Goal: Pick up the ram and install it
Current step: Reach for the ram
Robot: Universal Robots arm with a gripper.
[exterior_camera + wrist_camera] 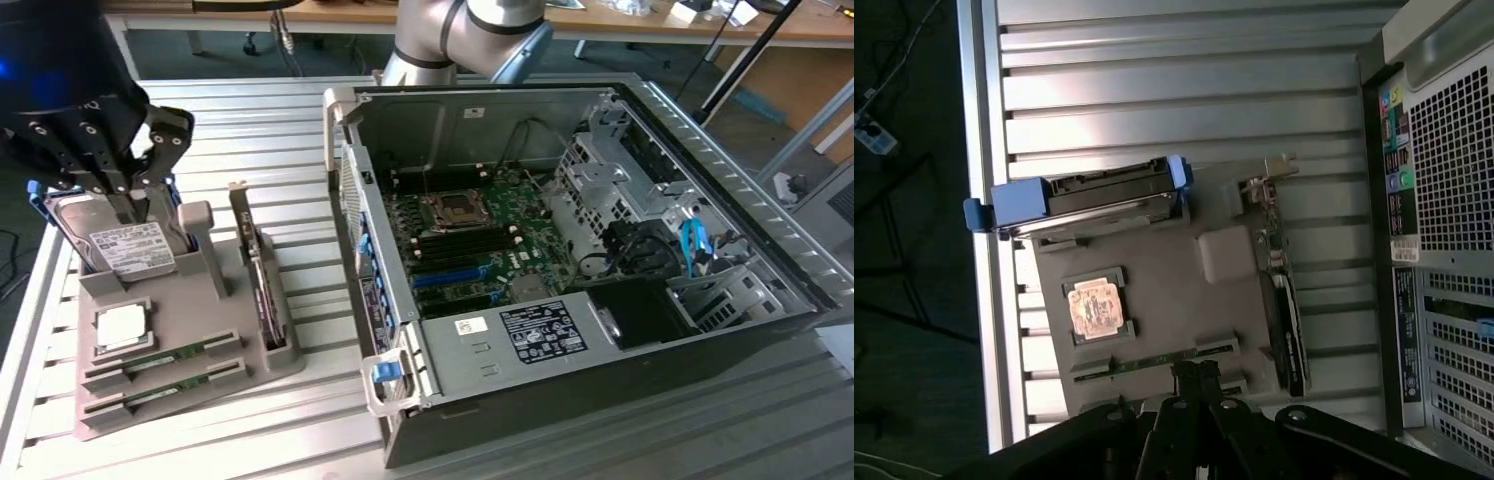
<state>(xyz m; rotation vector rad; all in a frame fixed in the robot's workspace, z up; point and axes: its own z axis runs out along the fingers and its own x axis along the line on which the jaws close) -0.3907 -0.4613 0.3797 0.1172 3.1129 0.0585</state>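
Two ram sticks (pixel 167 358), thin green boards, lie in slots at the near end of a grey holder (pixel 200 330) on the exterior view's left. In the wrist view one ram stick (pixel 1146 362) shows as a thin green line on the holder (pixel 1164 270). My black gripper (pixel 138 210) hangs above the holder with its fingers shut and nothing between them. In the wrist view the gripper's (pixel 1196 374) tips meet just over the ram end of the holder.
The holder also carries a silver hard drive with blue rails (pixel 127 245), a CPU (pixel 120 325) and a dark expansion card (pixel 260 290). An open computer case (pixel 400 420) with its motherboard (pixel 467 240) lies on the exterior view's right, on a slatted metal table (pixel 267 120).
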